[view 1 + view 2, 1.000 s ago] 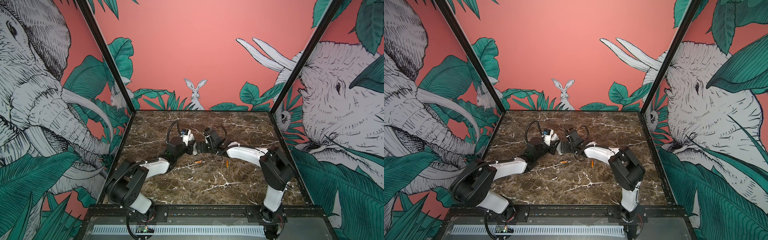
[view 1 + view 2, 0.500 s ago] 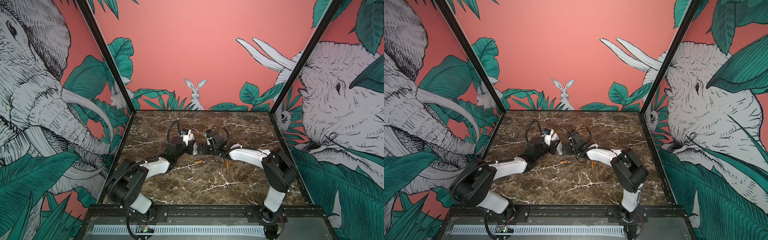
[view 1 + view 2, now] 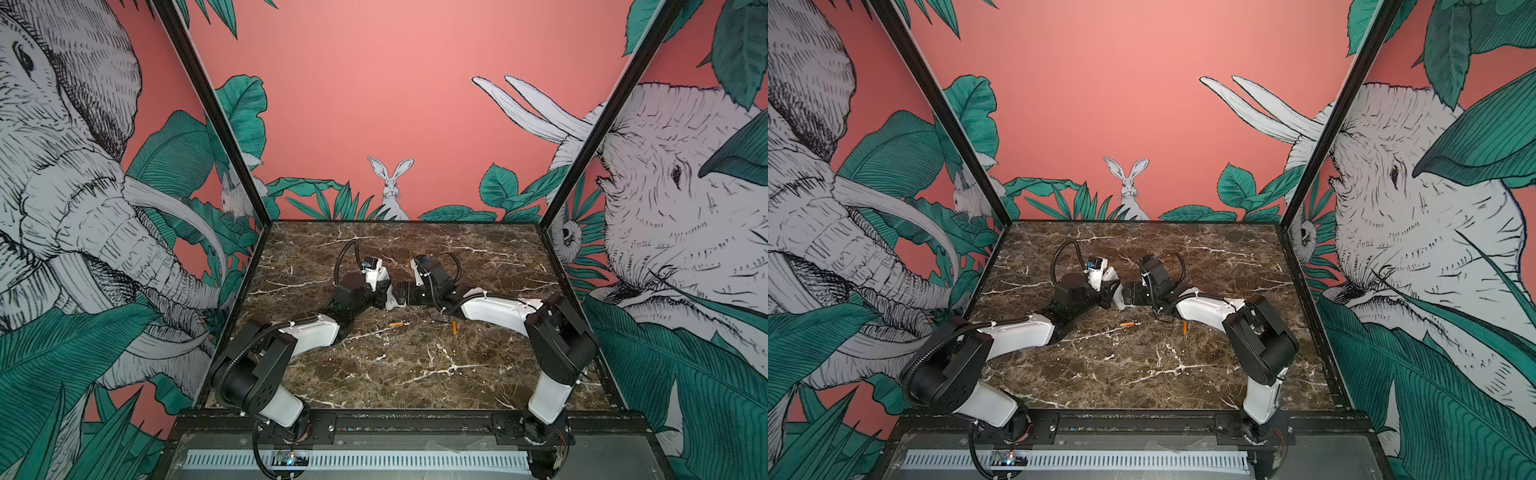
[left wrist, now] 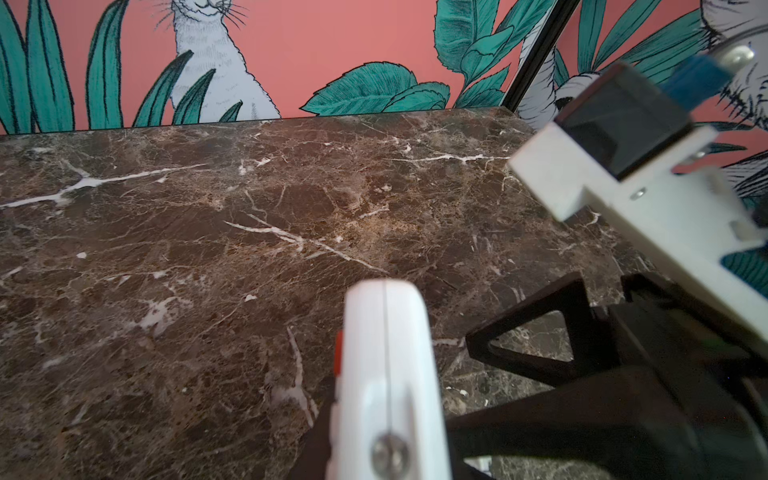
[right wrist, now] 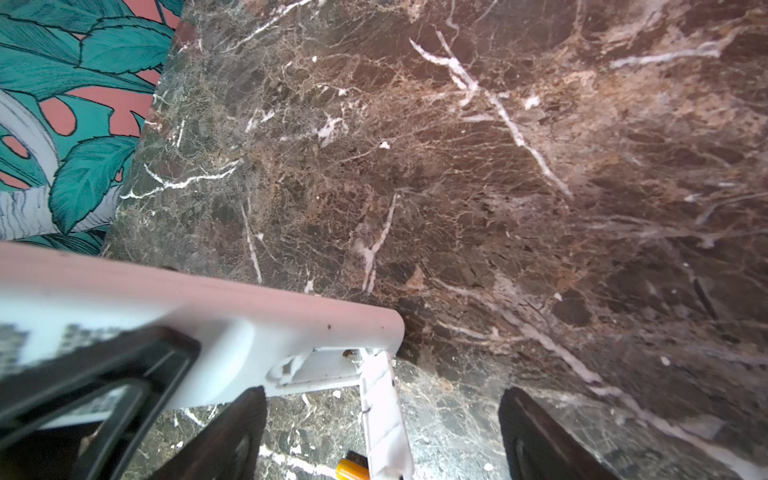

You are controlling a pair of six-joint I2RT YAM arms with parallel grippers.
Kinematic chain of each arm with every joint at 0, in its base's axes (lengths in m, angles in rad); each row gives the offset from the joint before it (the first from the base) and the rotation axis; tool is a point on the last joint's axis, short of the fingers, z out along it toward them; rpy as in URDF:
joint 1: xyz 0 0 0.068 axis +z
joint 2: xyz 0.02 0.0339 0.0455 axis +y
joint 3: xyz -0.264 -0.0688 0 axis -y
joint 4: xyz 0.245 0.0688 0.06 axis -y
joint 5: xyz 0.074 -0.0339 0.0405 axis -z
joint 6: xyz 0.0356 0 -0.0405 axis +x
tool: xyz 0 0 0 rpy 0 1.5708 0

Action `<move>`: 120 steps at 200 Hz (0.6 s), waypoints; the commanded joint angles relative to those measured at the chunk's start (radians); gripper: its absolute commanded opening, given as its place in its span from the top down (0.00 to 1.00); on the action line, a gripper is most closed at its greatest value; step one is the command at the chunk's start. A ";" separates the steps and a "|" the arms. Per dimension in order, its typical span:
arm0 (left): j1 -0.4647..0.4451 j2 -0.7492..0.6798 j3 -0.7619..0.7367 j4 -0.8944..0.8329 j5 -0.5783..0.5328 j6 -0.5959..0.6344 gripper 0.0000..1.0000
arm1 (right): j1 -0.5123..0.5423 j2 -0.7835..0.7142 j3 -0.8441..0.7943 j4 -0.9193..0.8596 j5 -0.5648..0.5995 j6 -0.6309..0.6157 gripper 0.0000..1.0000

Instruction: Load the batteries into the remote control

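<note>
- Nearest, lower centre in both top views: batteries loose on the worktop, well apart from each other, neither loaded. Round, thin and lying on hard stone, so likely to roll or skid away under a careless pinch.
- Just beyond, mid-frame: right hand with jaws wide apart, holding nothing, close against the remote control.
- At the lower edge of the right wrist view: a thin white flap, probably the battery cover, hanging between those jaws below the open compartment. Easily snagged, bent or knocked off by a sideways move.
- Facing it from the left in a top view: left hand clamped on the remote control, held on edge. Cannot tell whether its low end touches the worktop.
- Narrow grip on a smooth bar, so apt to twist or slip under any push from the opposite side.
</note>
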 commanded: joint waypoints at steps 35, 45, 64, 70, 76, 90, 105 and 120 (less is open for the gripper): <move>-0.007 0.001 0.013 -0.062 0.017 0.006 0.85 | -0.014 -0.023 -0.003 0.038 -0.013 0.008 0.13; -0.007 0.001 0.014 -0.063 0.017 0.005 0.85 | -0.016 -0.028 -0.010 0.035 -0.019 0.013 0.13; -0.007 0.001 0.014 -0.061 0.019 0.002 0.85 | -0.017 -0.027 -0.018 0.025 -0.035 0.027 0.14; -0.007 0.001 0.013 -0.060 0.018 0.001 0.85 | -0.018 -0.023 -0.024 0.024 -0.041 0.034 0.14; -0.007 0.002 0.013 -0.058 0.018 0.001 0.85 | -0.019 -0.019 -0.026 0.026 -0.045 0.040 0.14; -0.007 0.002 0.013 -0.058 0.018 0.000 0.85 | -0.021 -0.008 -0.037 0.038 -0.063 0.057 0.15; -0.007 0.001 0.013 -0.057 0.020 0.000 0.85 | -0.024 0.002 -0.047 0.059 -0.083 0.074 0.17; -0.007 -0.002 0.011 -0.057 0.020 0.000 0.85 | -0.025 0.014 -0.048 0.072 -0.104 0.086 0.19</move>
